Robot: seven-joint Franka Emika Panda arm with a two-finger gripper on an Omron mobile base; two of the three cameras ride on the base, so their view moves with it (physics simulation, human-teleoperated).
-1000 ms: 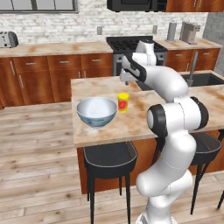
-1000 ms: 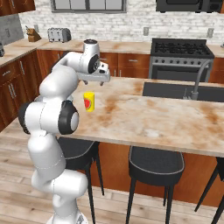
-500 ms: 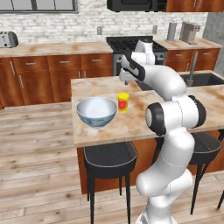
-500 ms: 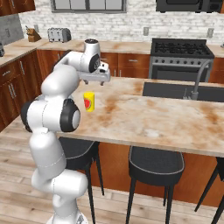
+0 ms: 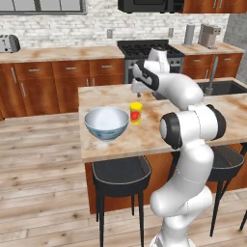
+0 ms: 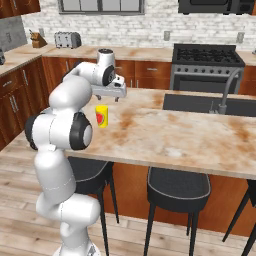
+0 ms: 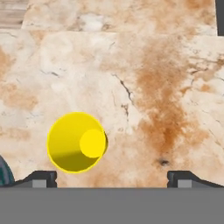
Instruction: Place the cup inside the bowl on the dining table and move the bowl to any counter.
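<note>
Nothing shifted, hand (image 5: 138, 89) still above cup (image 5: 136, 113) | hand open, empty | cup light, rigid, likely slick; grip across sides | bowl (image 5: 106, 123) left on tabletop (image 5: 144, 140)

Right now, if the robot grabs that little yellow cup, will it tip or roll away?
The cup stands upright on the dining table, open end up, so it looks stable. It is a plain round cylinder, so if knocked over it would probably roll. It looks empty in the hand view, so likely light and easily nudged.
</note>
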